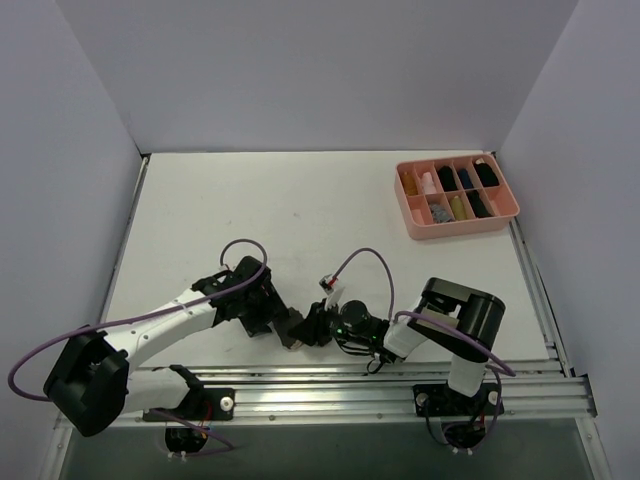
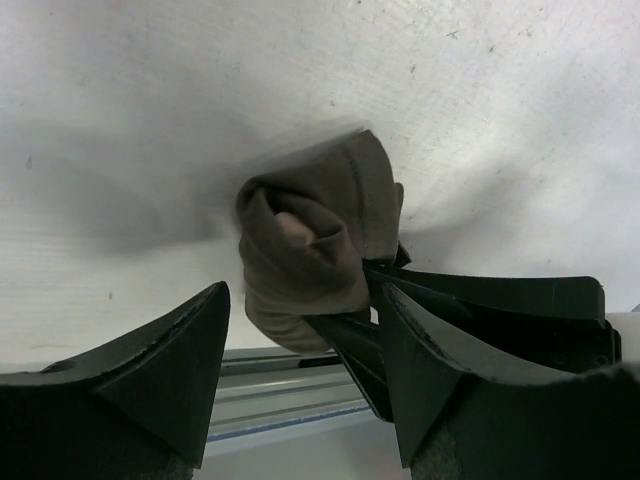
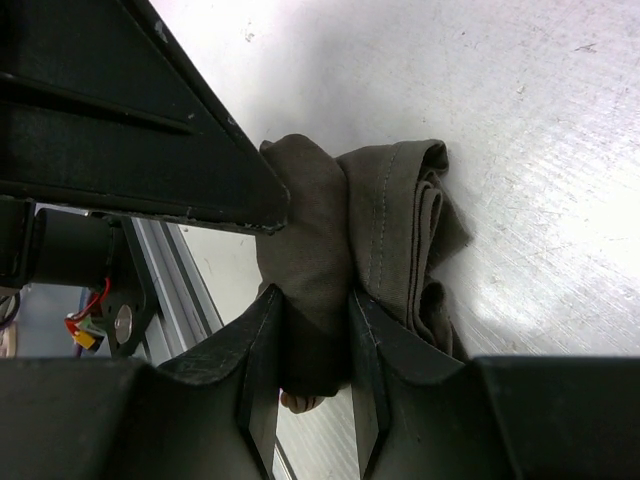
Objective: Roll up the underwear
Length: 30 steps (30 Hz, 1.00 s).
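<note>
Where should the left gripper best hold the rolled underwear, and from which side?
Probably across the thick rolled body of the underwear, on the part clear of the right gripper, which is shut on one fold. The open left gripper faces the roll's spiral end, so coming straight in from there, jaws either side, looks best.

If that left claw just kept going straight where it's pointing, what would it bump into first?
Most likely the rolled underwear, just ahead of the open left gripper. The right gripper, clamped on it, lies close beside that line; depth is unclear.
</note>
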Tool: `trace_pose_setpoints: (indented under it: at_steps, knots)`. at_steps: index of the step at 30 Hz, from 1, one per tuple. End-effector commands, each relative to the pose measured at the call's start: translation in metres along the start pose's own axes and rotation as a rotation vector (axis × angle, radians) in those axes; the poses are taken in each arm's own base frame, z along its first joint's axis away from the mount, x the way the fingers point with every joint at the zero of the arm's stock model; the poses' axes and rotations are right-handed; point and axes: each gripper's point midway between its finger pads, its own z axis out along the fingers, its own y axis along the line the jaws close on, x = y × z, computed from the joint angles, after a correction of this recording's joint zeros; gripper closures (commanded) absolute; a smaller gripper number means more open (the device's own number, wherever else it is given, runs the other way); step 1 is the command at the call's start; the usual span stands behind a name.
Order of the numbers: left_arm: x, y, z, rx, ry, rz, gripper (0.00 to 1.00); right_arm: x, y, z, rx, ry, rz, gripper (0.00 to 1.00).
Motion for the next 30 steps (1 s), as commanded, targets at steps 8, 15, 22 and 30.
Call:
trace_pose_setpoints:
  at_steps: [8,15,22,30]
  knots:
    - [0.008,0.011,0.022,0.039,-0.007,0.030,0.31,0.082,-0.069,-0.034,0.214,0.301,0.052,0.86]
    - [0.012,0.022,0.039,-0.040,0.023,0.034,0.39,0.083,-0.070,-0.032,0.209,0.319,0.054,0.83]
    - [0.017,0.032,0.050,-0.181,0.084,0.112,0.68,0.049,-0.071,-0.041,0.347,0.315,-0.042,0.63]
    - [0.024,0.042,0.053,-0.281,0.143,0.138,0.73,-0.026,-0.042,-0.054,0.405,0.183,-0.236,0.50]
